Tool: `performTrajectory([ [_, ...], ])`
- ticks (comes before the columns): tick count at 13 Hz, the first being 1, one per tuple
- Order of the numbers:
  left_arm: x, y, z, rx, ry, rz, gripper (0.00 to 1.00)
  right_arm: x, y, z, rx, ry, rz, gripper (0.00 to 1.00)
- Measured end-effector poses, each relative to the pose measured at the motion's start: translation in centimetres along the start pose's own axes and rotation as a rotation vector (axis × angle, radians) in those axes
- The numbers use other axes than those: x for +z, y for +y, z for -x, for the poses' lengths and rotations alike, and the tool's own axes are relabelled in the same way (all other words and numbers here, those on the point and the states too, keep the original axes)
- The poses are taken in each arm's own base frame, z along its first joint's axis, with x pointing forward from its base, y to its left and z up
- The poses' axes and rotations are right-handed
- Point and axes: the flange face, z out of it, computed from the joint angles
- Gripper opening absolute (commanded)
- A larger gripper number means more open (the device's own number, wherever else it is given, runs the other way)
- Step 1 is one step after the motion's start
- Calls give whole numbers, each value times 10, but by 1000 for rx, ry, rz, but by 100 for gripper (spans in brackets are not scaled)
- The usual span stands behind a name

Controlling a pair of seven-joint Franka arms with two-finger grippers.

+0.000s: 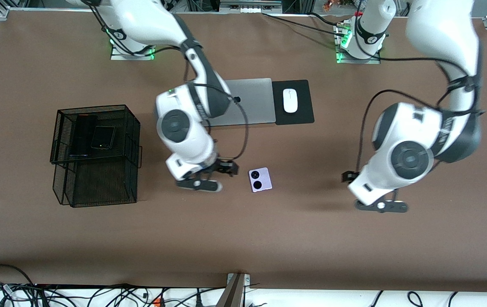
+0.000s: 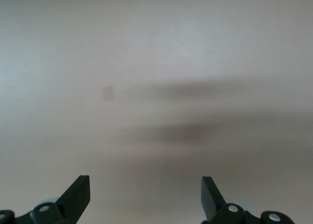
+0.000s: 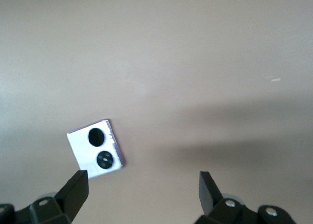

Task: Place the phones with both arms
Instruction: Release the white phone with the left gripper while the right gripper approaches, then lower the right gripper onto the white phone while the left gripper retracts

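Lavender phone (image 1: 260, 180) lies flat on the bare table (image 1: 269, 238), two black circles up, nearer the front camera than the laptop (image 1: 250, 101).

Right gripper (image 3: 142, 185) moves well above the table just beside it, toward the right arm's end; jaws wide, empty. In the front view the fingers show.

Long black phone (image 1: 82, 135) and small dark phone (image 1: 103, 137) sit side by side in the mesh basket (image 1: 98, 187), hard to make out through the wire.

Left gripper (image 2: 145, 192) moves over bare table, jaws wide, empty, bases cut off by the frame edge.

Mouse (image 1: 290, 100) on its pad (image 1: 301, 117) beside the laptop.
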Motion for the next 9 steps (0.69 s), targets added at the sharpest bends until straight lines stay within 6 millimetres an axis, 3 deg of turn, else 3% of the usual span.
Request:
performTrajectory([
  [2,-25,-43,15,34,3,0,100,37,-25,20,-9,68,-23,100],
  [4,-47,-72,29,32,7,1,100,70,-40,35,-25,122,-55,100],
  [9,-105,-79,68,29,20,24,100,114,-57,53,-65,169,-89,100],
])
